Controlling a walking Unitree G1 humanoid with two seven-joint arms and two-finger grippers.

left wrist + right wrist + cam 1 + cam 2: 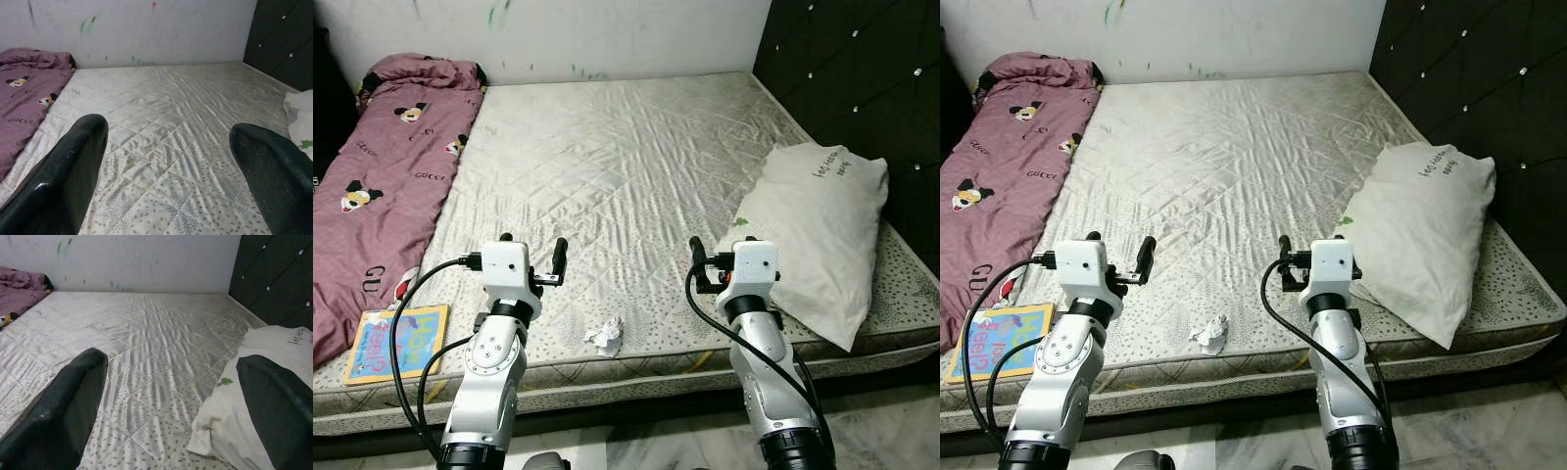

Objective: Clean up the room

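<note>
Both silver arms raised forward, left gripper [530,257] and right gripper [720,260] held level, fingers spread apart, empty.

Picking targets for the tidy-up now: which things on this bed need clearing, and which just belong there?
To clear:
- crumpled paper near the mattress's front edge, between the two arms
- book at the front left corner, beside the blanket

Stays put:
- pillow by the headboard
- purple blanket along the left side
- mattress

Both pincers, left and right, hover open over the front edge.
</note>
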